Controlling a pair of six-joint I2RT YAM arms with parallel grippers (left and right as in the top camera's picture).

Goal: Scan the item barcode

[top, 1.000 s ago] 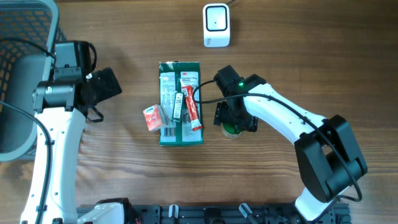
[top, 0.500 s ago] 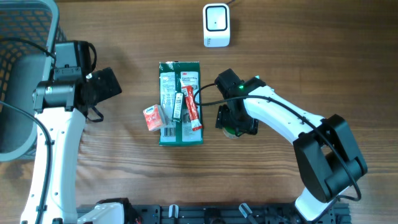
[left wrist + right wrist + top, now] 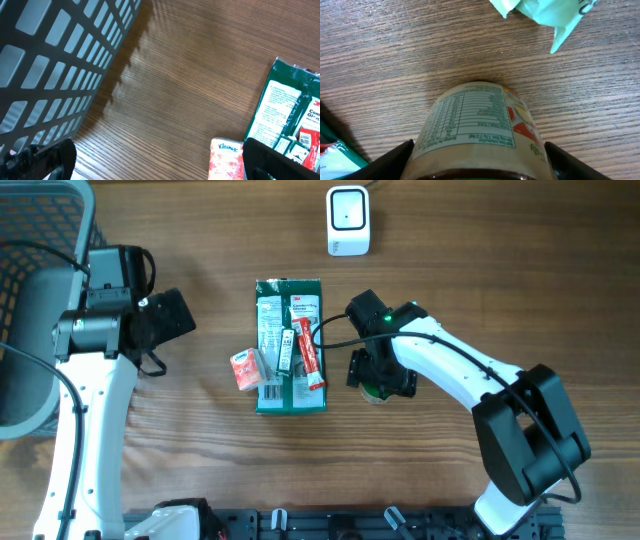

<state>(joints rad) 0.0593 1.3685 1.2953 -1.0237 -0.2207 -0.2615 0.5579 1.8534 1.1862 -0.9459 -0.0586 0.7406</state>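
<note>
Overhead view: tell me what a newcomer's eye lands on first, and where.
The green package mid-table stands out most, with a red tube lying on it and a small Kleenex pack at its left edge. Just right of it, the right gripper has its fingers against both sides of a labelled jar. The white scanner sits alone near the table's far edge.

Looks like a shop checkout: a wood-grain surface (image 3: 500, 260) with a white barcode scanner (image 3: 348, 220) at its far edge, a grey mesh basket (image 3: 40, 220) at its left edge, and packaged goods mid-surface: a green packet (image 3: 312, 398), a Kleenex pack (image 3: 226, 160) and a jar (image 3: 480, 120) bearing a nutrition label.
</note>
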